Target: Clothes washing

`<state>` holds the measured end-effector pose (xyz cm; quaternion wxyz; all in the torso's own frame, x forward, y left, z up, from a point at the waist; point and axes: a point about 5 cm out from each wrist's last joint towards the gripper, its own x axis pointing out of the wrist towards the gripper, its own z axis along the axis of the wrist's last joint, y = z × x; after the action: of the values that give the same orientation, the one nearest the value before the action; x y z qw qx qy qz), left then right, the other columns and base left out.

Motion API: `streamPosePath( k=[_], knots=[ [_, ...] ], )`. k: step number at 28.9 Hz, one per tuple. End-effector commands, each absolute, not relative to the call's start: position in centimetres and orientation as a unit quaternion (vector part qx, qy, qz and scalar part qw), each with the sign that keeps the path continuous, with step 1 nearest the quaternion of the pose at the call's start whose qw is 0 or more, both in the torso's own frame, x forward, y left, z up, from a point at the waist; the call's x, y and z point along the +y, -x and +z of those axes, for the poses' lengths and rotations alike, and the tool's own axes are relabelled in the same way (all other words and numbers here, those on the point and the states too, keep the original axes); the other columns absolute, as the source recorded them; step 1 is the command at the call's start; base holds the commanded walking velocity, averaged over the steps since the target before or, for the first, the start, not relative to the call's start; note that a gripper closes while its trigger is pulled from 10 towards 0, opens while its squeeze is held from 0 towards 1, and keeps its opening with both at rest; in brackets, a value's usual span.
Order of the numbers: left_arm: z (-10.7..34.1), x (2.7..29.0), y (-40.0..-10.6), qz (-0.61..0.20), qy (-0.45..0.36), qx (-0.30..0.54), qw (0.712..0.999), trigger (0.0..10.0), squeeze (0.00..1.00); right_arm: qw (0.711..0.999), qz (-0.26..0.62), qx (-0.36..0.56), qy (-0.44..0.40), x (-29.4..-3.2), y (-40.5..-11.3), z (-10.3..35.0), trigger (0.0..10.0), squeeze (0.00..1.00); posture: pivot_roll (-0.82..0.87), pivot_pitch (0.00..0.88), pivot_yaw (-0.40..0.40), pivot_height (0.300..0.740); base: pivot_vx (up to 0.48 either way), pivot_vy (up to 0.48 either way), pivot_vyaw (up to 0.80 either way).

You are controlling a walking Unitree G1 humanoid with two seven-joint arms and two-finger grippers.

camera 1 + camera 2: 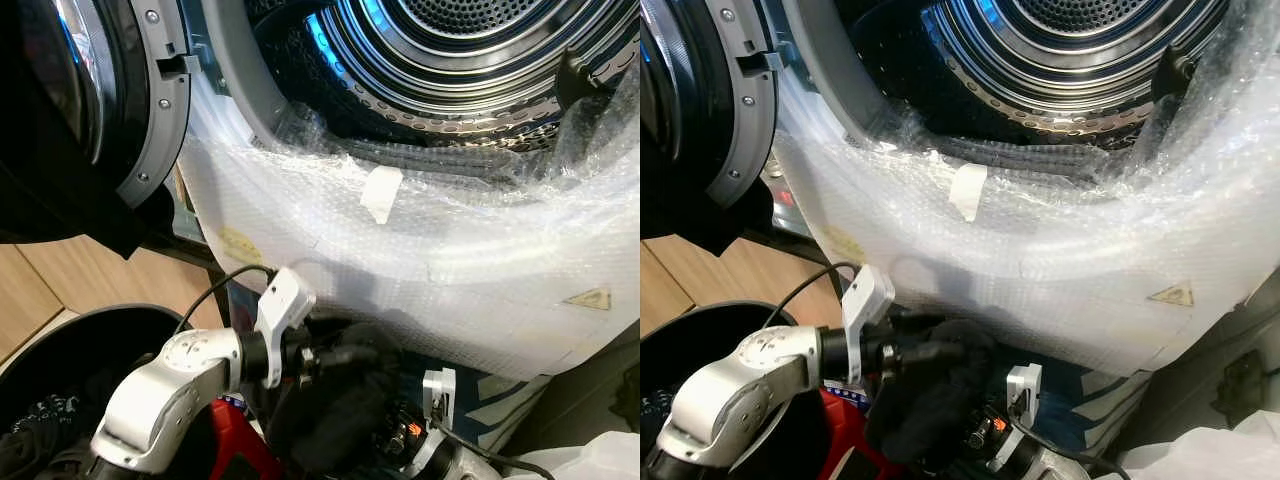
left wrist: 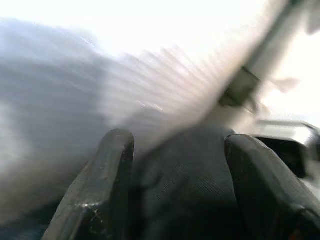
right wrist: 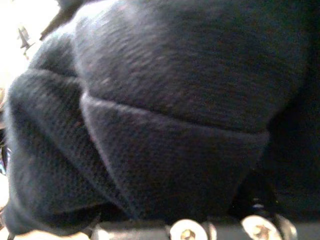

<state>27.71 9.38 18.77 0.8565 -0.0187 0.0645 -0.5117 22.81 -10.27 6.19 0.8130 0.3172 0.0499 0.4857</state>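
A black garment (image 1: 335, 400) hangs in a bunch below the washing machine's open drum (image 1: 450, 60). My left gripper (image 1: 350, 355) reaches in from the left and is shut on it. In the left wrist view the dark cloth (image 2: 190, 170) sits between the two black fingers (image 2: 110, 170). My right gripper (image 1: 400, 430) comes up from the bottom edge, buried in the same garment. The right wrist view is pressed up against black knit fabric (image 3: 160, 125).
Bubble wrap (image 1: 450, 260) covers the machine's front below the drum opening. The round door (image 1: 90, 90) stands open at the upper left. A black laundry basket (image 1: 90, 340) with dark clothes sits at the lower left. Something red (image 1: 235, 440) lies beneath my left arm.
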Motion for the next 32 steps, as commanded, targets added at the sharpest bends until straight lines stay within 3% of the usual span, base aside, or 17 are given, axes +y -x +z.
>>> streamPosePath(
  k=[1, 5, 12, 19, 20, 21, 22, 24, 28, 32],
  knots=[
    [19.5, 10.2, -28.5, -0.479, 0.019, 0.044, 0.877, 10.0, 1.0, 0.807, 0.497, 0.03, -0.317, -10.2, -22.8, 7.1, 0.0, 0.0, -0.01, 0.054, 0.039, 0.74, 0.0, 0.0, 0.0],
    [19.6, 10.4, -28.9, -0.455, 0.061, 0.031, 0.888, 10.0, 1.0, 0.814, 0.482, 0.039, -0.322, -10.8, -22.5, 6.6, 0.0, 0.0, -0.01, 0.06, 0.035, 0.74, 0.0, 0.0, 0.0],
    [20.3, 10.9, -29.5, -0.415, 0.052, -0.003, 0.908, 10.0, 1.0, 0.824, 0.462, 0.05, -0.324, -11.5, -22.3, 6.1, 0.0, 0.0, -0.01, 0.071, 0.031, 0.74, 0.0, 0.0, 0.0],
    [20.3, 10.9, -29.5, -0.413, 0.054, -0.004, 0.909, 10.0, 1.0, 0.824, 0.461, 0.051, -0.324, -11.5, -22.3, 6.2, 0.0, 0.0, -0.01, 0.071, 0.031, 0.74, 0.0, 0.0, 0.0],
    [19.3, 13.4, -30.6, -0.301, -0.007, -0.001, 0.954, 10.0, 0.0, 0.824, 0.465, 0.058, -0.318, -11.8, -21.8, 5.9, 0.0, 0.0, -0.01, 0.083, 0.034, 0.74, 0.0, 0.0, 0.0],
    [18.7, 15.3, -31.1, -0.218, -0.057, -0.003, 0.974, 10.0, 0.0, 0.824, 0.468, 0.064, -0.314, -12.0, -21.5, 5.8, 0.0, 0.0, -0.01, 0.082, 0.034, 0.74, 0.0, 0.0, 0.0],
    [17.5, 18.8, -31.2, -0.09, -0.158, 0.007, 0.983, 10.0, 0.0, 0.823, 0.471, 0.072, -0.309, -12.4, -20.9, 5.7, 0.0, 0.0, -0.01, 0.082, 0.034, 0.74, 0.0, 0.0, 0.0],
    [16.7, 21.1, -30.1, -0.04, -0.186, 0.018, 0.982, 10.0, 0.0, 0.828, 0.463, 0.073, -0.309, -13.0, -20.6, 5.7, 0.0, 0.0, 0.0, 0.093, 0.028, 0.74, 0.0, 0.0, 0.0],
    [16.6, 21.2, -28.8, -0.048, -0.124, 0.006, 0.991, 10.0, 0.0, 0.828, 0.461, 0.078, -0.308, -13.3, -20.5, 5.5, 0.0, 0.0, 0.0, 0.104, 0.024, 0.74, 0.0, 0.0, 0.0],
    [16.8, 21.0, -28.2, -0.055, -0.112, -0.003, 0.992, 10.0, 0.0, 0.828, 0.464, 0.079, -0.306, -13.2, -20.5, 5.5, 0.0, 0.0, 0.01, 0.105, 0.025, 0.74, 0.0, 0.0, 0.0]
  ],
)
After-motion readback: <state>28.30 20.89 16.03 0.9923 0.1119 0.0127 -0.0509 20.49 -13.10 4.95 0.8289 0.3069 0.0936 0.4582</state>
